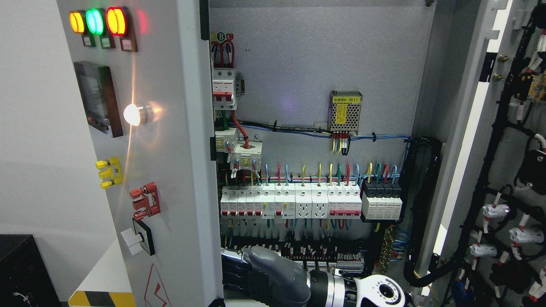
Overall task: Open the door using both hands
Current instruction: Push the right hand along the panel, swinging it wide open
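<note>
The grey sheet-metal cabinet door (170, 170) stands ajar at left; stiff, probably heavy, best pushed along its free edge; the right robot hand (264, 273) presses there, apparently clenched, holding nothing.

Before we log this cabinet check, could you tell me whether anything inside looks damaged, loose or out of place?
Nothing stands out. The breaker row sits level, the wires above it run tidily, and the power supply hangs straight on the back panel. Both doors are swung open, and the right hand rests by the left door edge.
</note>
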